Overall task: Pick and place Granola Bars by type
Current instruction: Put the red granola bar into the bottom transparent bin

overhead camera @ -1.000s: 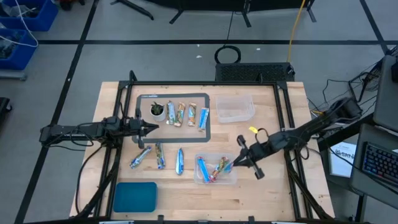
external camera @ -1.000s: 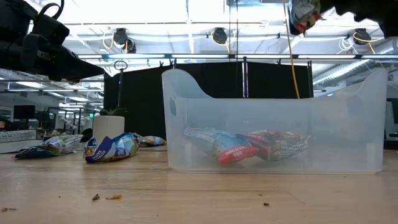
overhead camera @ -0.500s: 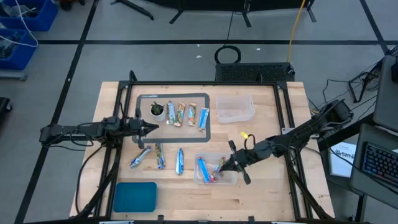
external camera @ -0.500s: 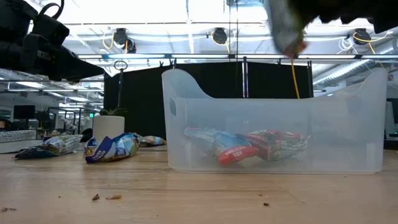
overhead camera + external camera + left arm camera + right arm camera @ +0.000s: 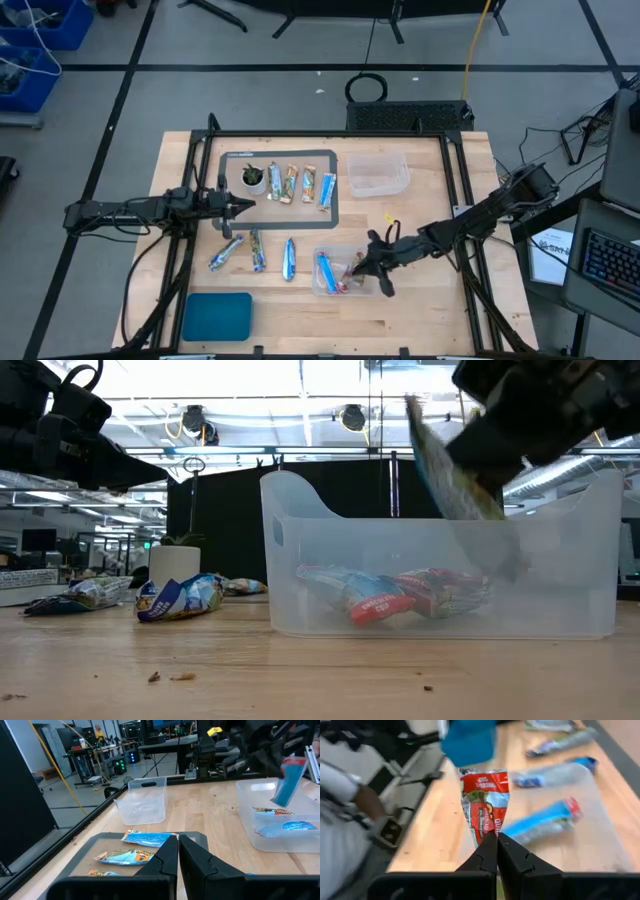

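A red-wrapped granola bar (image 5: 485, 805) is held by the right pincer (image 5: 362, 268) over the nearer clear bin (image 5: 372, 288).

The right pincer's fingers (image 5: 492, 851) are closed tight on one end of the bar, which hangs above the bin's open top. Inside this bin a blue-white bar (image 5: 326, 271) and a red one (image 5: 440, 592) are seen lying on the bottom. A second clear bin (image 5: 377, 174) is set farther back on the bench (image 5: 430, 320). Four more bars (image 5: 300, 184) are laid side by side on the grey mat (image 5: 334, 212), next to a small white cup (image 5: 254, 179). Three further bars (image 5: 255, 252) lie loose on the bench in front of the mat. The left pincer (image 5: 251, 207) is held shut and empty over the mat's left part.
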{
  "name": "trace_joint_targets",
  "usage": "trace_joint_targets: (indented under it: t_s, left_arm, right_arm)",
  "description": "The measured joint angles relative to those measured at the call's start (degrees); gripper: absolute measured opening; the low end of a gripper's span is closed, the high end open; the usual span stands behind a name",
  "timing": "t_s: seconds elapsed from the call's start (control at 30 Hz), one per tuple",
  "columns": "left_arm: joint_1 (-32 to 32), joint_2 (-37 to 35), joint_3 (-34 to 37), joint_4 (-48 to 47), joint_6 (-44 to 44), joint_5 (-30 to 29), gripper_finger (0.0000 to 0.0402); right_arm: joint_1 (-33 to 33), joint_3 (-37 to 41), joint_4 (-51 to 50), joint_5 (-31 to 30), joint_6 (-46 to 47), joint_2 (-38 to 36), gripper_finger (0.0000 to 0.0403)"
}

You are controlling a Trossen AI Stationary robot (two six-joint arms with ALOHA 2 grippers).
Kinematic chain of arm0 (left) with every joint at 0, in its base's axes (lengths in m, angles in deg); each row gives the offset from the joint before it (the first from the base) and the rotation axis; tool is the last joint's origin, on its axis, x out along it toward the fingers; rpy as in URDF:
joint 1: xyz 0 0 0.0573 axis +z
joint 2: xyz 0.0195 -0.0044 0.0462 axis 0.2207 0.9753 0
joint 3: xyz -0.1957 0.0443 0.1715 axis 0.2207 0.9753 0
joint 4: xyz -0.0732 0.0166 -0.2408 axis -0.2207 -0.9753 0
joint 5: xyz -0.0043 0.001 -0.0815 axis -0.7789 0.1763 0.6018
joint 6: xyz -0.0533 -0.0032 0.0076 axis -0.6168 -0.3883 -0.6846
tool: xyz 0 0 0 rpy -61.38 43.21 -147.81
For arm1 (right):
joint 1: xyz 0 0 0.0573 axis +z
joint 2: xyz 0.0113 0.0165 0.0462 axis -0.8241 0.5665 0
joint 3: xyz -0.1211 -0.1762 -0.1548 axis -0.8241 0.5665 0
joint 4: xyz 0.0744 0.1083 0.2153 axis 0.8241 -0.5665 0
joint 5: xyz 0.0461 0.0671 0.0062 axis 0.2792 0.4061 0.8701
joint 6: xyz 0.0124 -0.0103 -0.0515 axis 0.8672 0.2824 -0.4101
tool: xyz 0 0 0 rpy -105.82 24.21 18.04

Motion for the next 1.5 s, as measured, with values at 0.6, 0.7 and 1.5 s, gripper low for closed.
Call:
trace_joint_targets:
  t_s: [0.6,0.7,1.5]
  left_arm:
    - [0.00,0.00,0.00,0.00,0.00,0.01,0.0024]
    - [0.02,0.00,0.01,0.00,-0.01,-0.01,0.0024]
    - [0.00,0.02,0.00,0.00,-0.01,-0.01,0.0024]
  right_arm:
    - [-3.65,0.00,-5.54,-6.12,-0.12,0.46,0.0000]
    - [-3.66,0.00,-3.96,-6.09,-2.08,0.46,0.0000]
    - [-1.19,0.04,-4.86,1.79,13.17,0.15,0.0000]
